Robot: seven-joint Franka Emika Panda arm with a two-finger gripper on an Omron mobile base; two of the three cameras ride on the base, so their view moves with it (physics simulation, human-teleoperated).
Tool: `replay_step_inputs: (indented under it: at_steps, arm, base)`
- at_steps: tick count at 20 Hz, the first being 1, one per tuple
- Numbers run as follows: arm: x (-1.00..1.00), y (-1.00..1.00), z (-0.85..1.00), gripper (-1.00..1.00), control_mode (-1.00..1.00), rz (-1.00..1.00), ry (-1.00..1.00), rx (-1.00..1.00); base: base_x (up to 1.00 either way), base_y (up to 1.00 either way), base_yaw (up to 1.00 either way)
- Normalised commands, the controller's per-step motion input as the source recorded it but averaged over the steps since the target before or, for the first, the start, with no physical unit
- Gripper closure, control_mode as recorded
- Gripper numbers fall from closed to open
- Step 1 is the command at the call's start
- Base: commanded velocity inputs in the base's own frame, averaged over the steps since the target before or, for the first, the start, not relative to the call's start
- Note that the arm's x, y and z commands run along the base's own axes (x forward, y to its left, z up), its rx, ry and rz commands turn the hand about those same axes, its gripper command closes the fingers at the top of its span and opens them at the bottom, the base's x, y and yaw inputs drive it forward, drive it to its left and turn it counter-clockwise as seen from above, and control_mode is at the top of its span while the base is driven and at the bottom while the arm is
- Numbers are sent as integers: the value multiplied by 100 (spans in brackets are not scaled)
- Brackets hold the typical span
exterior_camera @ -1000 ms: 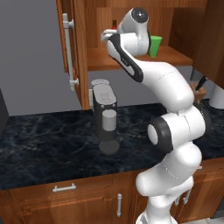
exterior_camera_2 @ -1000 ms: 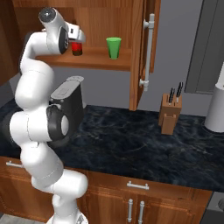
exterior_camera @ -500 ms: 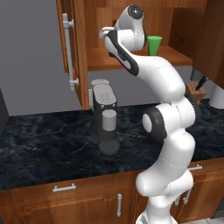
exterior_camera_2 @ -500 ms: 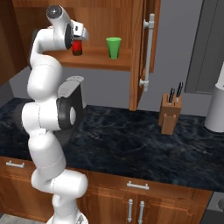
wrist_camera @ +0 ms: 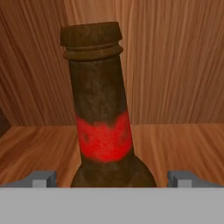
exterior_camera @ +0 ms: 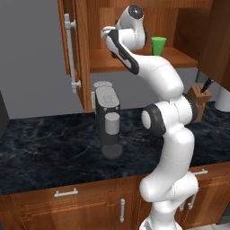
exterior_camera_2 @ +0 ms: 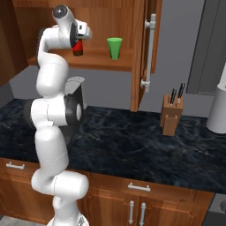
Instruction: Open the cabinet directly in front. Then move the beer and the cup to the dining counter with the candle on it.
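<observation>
Cabinet [exterior_camera_2: 132, 53]: both doors swung wide, long silver bar handles facing out; open shelf exposed.

Beer [wrist_camera: 103, 113]: upright on the cabinet shelf, toward its left part, dark brown glass with a red label at the neck. In my hand view it stands straight ahead, centred between my two fingertips [wrist_camera: 41, 178]; they sit level with its shoulder on either side, with a gap to the glass on each.

My claw [exterior_camera_2: 78, 40]: spread wide apart, holding nothing, reaching into the cabinet at the bottle.

Cup [exterior_camera_2: 114, 47]: bright green, upright on the same shelf, to the right of the beer and clearly apart from it.

Counter [exterior_camera_2: 132, 145] below: black veined stone. On it a coffee machine [exterior_camera: 108, 117] under the cabinet and a knife block [exterior_camera_2: 172, 114] farther right.
</observation>
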Motion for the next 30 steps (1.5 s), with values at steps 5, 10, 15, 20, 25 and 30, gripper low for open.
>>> replay_step_inputs:
  at_steps: [5, 10, 15, 20, 25, 30]
  arm:
    - [19, 0, 0, 100, -100, 0, 0, 0]
    - [0, 0, 0, 100, -100, 0, 0, 0]
    - [0, 0, 0, 100, -100, 0, 0, 0]
    - [-23, -3, 1, 100, -100, 0, 0, 0]
    - [-91, -32, 1, 100, -100, 0, -3, 0]
    - [-100, -50, -33, 100, -100, 0, -25, 6]
  base:
    - [0, 0, 0]
    - [0, 0, 0]
    - [0, 0, 0]
    - [0, 0, 0]
    - [0, 0, 0]
    - [0, 0, 0]
